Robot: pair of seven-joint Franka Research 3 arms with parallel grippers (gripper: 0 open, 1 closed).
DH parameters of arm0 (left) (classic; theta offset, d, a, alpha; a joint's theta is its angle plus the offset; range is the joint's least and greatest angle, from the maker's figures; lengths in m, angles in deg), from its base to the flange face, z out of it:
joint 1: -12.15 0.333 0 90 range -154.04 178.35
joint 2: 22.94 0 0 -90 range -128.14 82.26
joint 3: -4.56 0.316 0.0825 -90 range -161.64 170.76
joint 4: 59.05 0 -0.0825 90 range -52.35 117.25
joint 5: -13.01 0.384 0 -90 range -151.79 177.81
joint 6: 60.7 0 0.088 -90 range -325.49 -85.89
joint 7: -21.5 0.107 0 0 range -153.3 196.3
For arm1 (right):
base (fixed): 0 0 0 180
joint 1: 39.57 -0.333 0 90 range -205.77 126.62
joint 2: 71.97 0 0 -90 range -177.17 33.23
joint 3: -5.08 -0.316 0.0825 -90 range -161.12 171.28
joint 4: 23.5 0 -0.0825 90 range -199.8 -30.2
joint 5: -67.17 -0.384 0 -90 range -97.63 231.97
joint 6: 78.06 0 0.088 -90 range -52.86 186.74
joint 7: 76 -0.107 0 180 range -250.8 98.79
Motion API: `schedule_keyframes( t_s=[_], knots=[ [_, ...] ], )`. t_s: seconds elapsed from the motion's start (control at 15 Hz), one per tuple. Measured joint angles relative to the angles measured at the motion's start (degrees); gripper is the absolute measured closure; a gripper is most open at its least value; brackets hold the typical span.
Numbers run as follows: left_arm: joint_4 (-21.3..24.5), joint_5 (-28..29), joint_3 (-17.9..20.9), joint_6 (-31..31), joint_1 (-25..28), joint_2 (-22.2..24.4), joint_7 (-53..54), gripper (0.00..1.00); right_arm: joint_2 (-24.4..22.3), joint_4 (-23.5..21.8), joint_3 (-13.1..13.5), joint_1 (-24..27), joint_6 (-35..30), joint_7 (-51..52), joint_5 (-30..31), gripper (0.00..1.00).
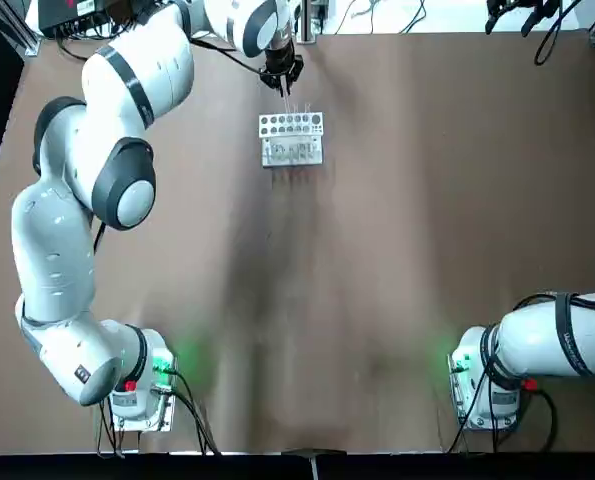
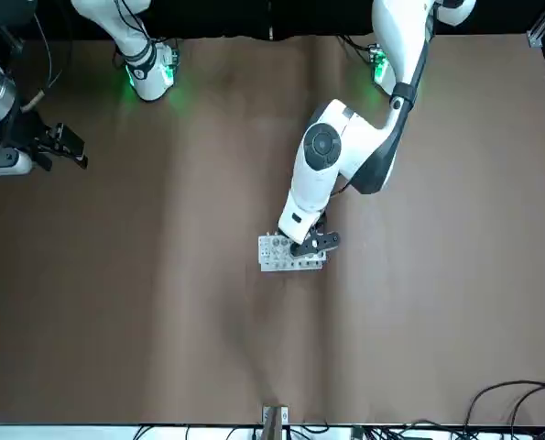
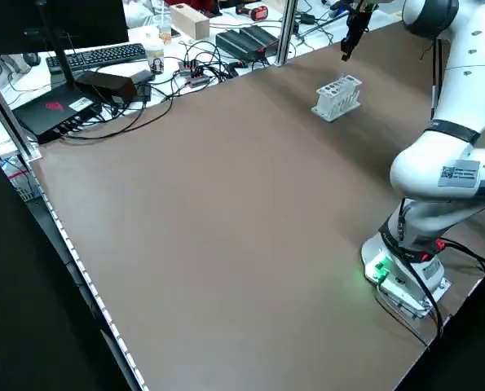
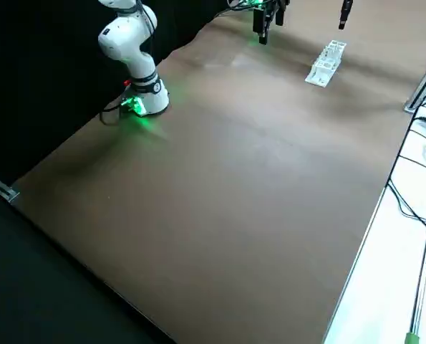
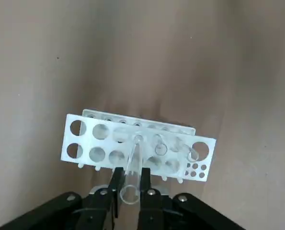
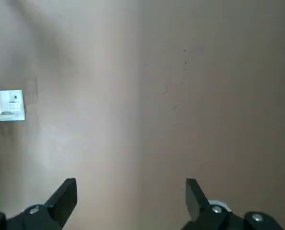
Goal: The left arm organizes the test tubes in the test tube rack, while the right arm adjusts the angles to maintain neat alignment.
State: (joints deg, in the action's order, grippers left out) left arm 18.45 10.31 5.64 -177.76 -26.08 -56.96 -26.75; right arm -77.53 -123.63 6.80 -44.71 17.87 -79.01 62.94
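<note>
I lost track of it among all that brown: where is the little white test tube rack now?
In the top view, the test tube rack sits on the table's far side, left of centre, beside the left arm's fingers.

No readable text or labels

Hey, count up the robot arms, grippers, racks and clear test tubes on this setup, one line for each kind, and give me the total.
Robot arms: 2, left arm and right arm
Grippers: 2, left gripper over the rack, right gripper away from it
Test tube rack: 1
Test tubes: 3 that I can make out
Total: 8
</note>
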Motion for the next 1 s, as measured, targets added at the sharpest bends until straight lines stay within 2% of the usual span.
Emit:
schedule_keyframes(
  t_s=[0.13,0.27,0.33,0.4,0.6,0.73,0.87,0.93,1.0],
  knots=[
    [0.0,0.0,0.0,-0.4,0.0,-0.1,0.0,0.78,0.0,0.0,0.0,0.0,0.0,0.0,0.0,0.00],
    [0.0,0.0,0.0,-0.7,0.0,-0.1,0.0,0.70,0.0,0.0,0.0,0.0,0.0,0.0,0.0,0.00],
    [0.0,0.0,0.0,-0.9,0.0,-0.1,0.0,0.70,0.0,0.0,0.0,0.0,0.0,0.0,0.0,0.00],
    [0.0,0.0,0.1,-0.9,0.0,-0.1,0.0,0.65,0.0,0.0,0.0,0.0,0.0,0.0,0.0,0.00],
    [0.0,0.0,0.2,-1.0,0.1,-0.1,-0.1,0.43,0.0,0.0,0.0,0.0,0.0,0.0,0.0,0.00],
    [-0.1,0.0,0.4,-1.2,0.1,-0.1,-0.1,0.39,0.0,0.0,0.0,0.0,0.0,0.0,0.0,0.00],
    [-0.5,0.0,0.8,-1.1,0.7,0.6,0.0,0.22,0.0,0.0,0.0,-0.1,0.0,0.0,0.0,0.00],
    [-1.1,0.2,1.3,2.3,2.8,3.4,1.2,0.04,0.2,0.0,-0.1,-1.0,0.3,0.0,0.0,0.00],
    [-1.3,0.9,1.3,6.3,4.5,5.9,3.8,0.00,0.5,-0.1,-0.1,-1.9,0.8,0.0,0.0,0.00]
  ],
)
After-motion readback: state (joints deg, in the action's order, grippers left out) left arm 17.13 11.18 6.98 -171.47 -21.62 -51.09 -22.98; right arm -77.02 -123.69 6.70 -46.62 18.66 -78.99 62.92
